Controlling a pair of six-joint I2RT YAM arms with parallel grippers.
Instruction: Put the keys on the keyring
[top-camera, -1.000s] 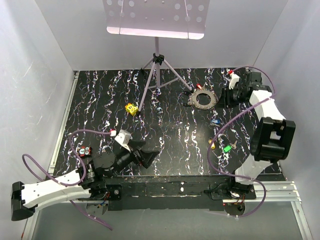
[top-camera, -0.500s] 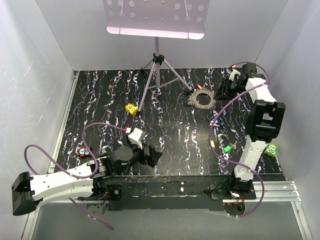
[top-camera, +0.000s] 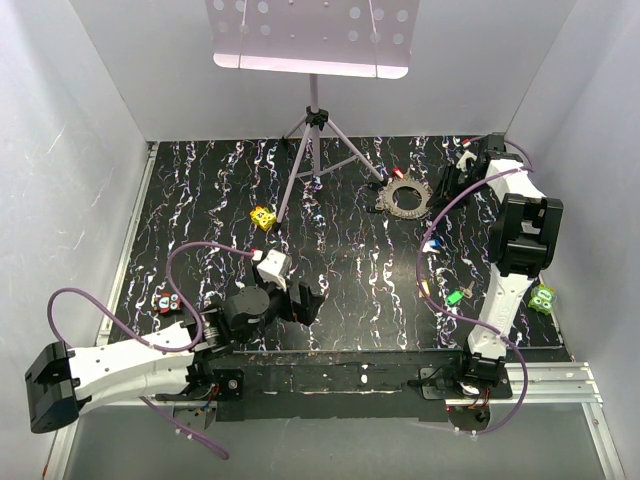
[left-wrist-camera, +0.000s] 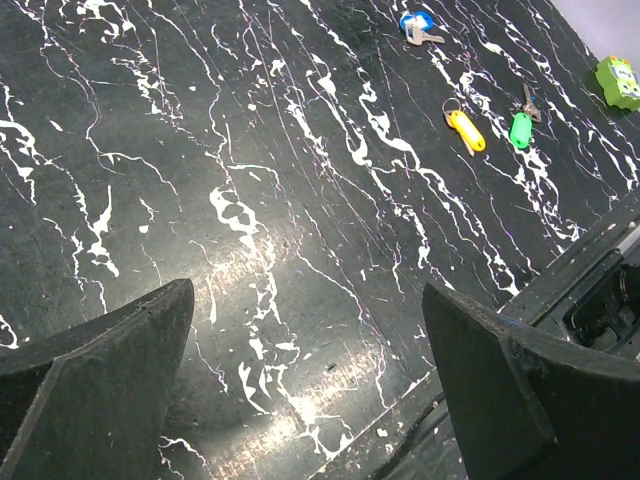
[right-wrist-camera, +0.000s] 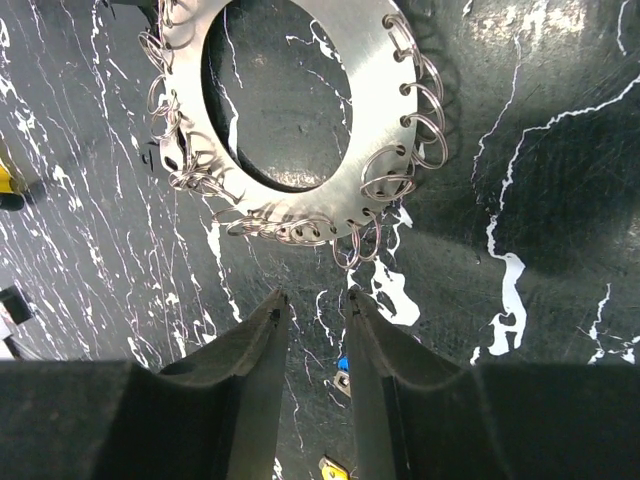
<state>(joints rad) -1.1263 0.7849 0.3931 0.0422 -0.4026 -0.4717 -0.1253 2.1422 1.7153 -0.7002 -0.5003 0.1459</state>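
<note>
Silvery metal keyring (right-wrist-camera: 375, 100) lies flat on the black marbled table (left-wrist-camera: 200, 150), upper centre of the right wrist view, just above the right gripper (right-wrist-camera: 315, 300) in frame. Its jaws are narrow, with nothing between them. Left gripper (left-wrist-camera: 305, 300) is spread wide and empty, lower centre of the overhead view. Blue key (left-wrist-camera: 415, 24), yellow key (left-wrist-camera: 466, 130) and green key (left-wrist-camera: 519, 129) lie loose, upper right of the left wrist view.

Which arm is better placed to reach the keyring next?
Right. The right gripper hovers just short of the keyring, narrowly open and empty. The left gripper is wide open near the front edge of the table, far from the keyring.
</note>
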